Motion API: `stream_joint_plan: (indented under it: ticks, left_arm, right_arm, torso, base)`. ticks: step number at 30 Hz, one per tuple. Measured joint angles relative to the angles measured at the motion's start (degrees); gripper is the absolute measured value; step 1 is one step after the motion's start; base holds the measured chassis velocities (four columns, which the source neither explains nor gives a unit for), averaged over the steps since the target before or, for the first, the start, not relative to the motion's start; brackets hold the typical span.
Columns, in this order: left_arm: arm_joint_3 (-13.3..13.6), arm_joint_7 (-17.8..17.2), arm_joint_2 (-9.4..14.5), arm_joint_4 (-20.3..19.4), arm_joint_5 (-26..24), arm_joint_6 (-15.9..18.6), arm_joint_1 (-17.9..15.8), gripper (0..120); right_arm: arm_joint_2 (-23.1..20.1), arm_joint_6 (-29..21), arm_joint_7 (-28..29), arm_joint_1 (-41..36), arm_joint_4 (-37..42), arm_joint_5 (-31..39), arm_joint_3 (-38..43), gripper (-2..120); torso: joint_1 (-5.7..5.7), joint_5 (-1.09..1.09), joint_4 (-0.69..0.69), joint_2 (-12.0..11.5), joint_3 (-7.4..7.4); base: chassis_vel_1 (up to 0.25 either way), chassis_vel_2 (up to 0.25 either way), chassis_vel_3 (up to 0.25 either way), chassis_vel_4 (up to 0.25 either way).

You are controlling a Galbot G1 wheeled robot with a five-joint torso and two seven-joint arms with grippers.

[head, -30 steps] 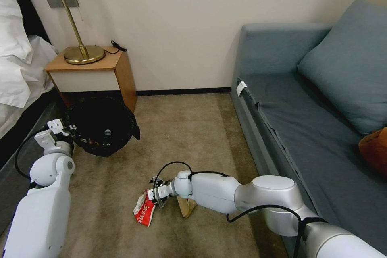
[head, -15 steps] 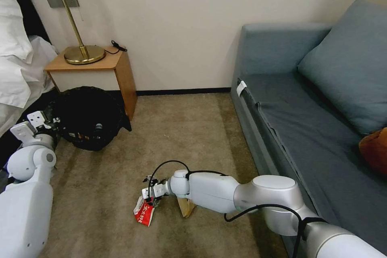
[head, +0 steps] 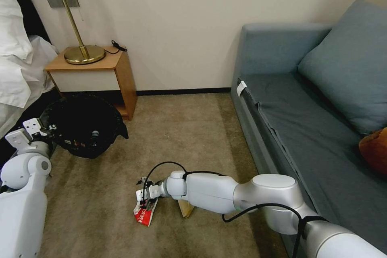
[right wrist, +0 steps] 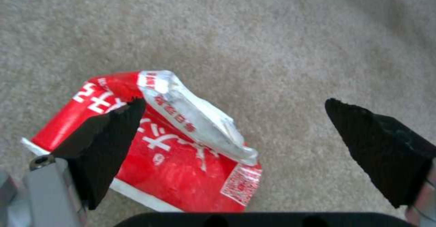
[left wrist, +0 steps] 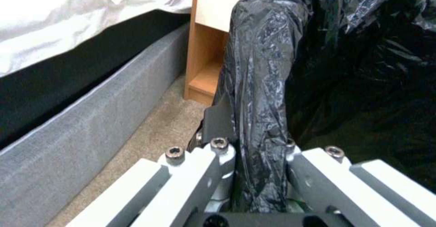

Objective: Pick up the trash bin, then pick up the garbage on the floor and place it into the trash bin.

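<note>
The trash bin [head: 82, 123], lined with a crinkled black bag, hangs tilted at the left beside the nightstand. My left gripper [head: 47, 128] is shut on its bag-covered rim [left wrist: 259, 94], with the plastic pinched between the fingers [left wrist: 218, 145]. Small items lie inside the bin, among them a bottle [head: 95, 133]. A red-and-white crumpled packet [head: 145, 213] lies on the carpet. My right gripper [head: 143, 195] hovers just above it, open, and the packet [right wrist: 182, 152] sits partly under one fingertip [right wrist: 113, 131]. A tan crumpled paper wrapper [head: 186, 208] lies half hidden under the right forearm.
A wooden nightstand [head: 117, 74] with a brass lamp [head: 82, 53] stands against the wall behind the bin. The bed [head: 16, 72] runs along the left, and its grey base [left wrist: 81, 118] lies close to the left gripper. A blue-grey sofa [head: 306, 129] fills the right. Open carpet [head: 181, 129] lies between.
The left arm has carried the bin to the left, towards the bed. The right gripper has slid left and now stands over the red-and-white packet, still open.
</note>
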Motion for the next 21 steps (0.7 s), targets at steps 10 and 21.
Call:
stream_joint_plan:
  ticks: [10, 21]
  left_arm:
    - [-0.3, 0.0, 0.1, -1.0, -1.0, 0.0, 0.6, 3]
    - [0.1, 0.0, -0.9, -1.2, -0.4, -0.2, 0.8, 3]
  right_arm:
    - [0.0, 1.1, -0.4, -0.7, 0.1, 0.7, -2.6, 87]
    - [0.0, 1.0, -1.1, -1.3, -1.8, 0.3, -3.2, 74]
  torso:
    - [0.00, 0.00, 0.01, 0.0, 0.00]
    - [0.00, 0.00, 0.01, 0.0, 0.00]
  base:
    - [0.000, 0.000, 0.000, 0.000]
    - [0.000, 0.000, 0.000, 0.000]
